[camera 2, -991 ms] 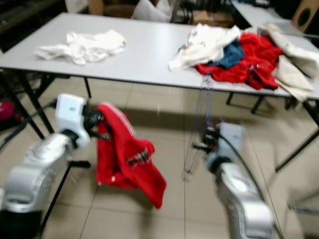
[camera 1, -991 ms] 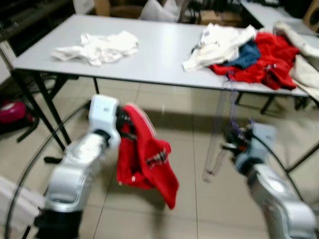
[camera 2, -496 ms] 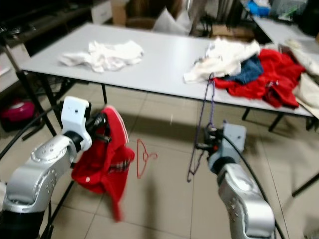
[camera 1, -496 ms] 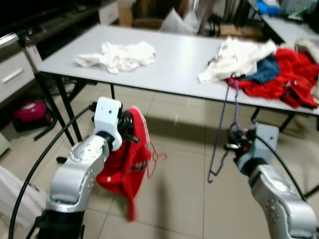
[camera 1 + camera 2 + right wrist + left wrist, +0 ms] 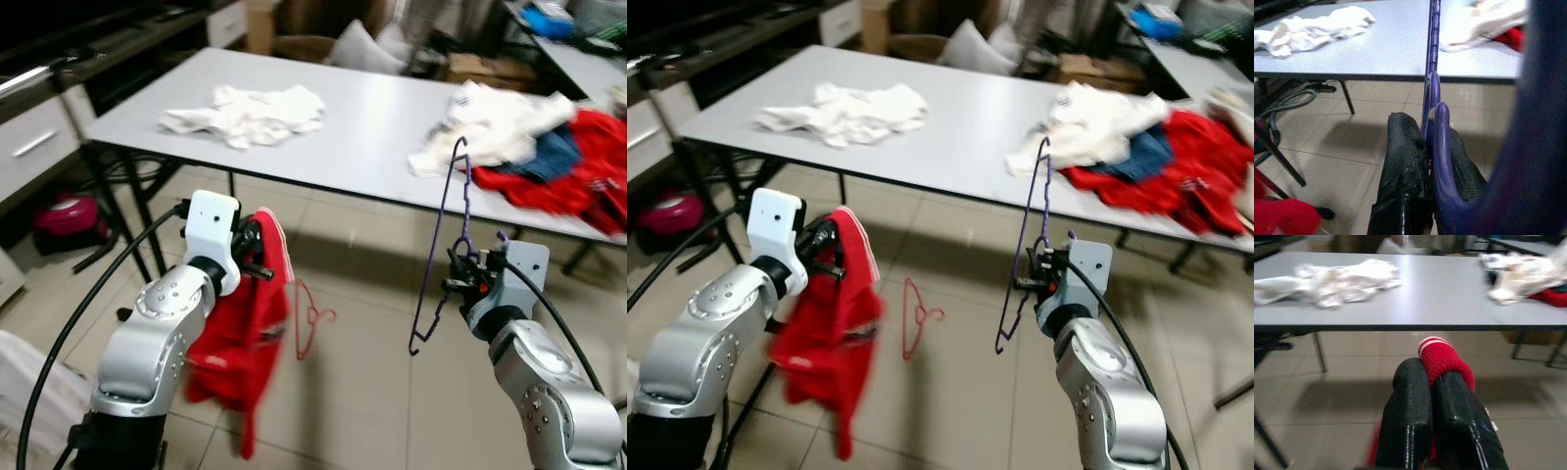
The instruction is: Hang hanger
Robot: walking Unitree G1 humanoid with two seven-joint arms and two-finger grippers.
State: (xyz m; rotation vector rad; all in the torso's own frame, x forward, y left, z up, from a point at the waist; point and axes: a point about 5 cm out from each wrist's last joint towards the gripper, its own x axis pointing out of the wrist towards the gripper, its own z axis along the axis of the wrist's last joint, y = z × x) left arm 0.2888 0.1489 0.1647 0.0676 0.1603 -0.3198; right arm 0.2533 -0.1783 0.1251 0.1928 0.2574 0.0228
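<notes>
Left eye view: we stand before a long grey bench [image 5: 343, 127] that carries a crumpled white cloth [image 5: 245, 113] toward its left end and a heap of white, blue and red clothes [image 5: 534, 157] toward its right end. Below it lies a tiled floor [image 5: 353, 392], with a thin red wire hanger [image 5: 309, 318] seen against the tiles between our two arms. Our left tool [image 5: 1432, 396] has its two black fingers pressed together on a red garment [image 5: 245, 352], which hangs from it in front of the bench's near edge. Our right tool [image 5: 1425, 147] is clamped on a purple hanger [image 5: 441, 250], held nearly upright, its upper end rising past the bench's edge and its lower end hanging free above the floor.
</notes>
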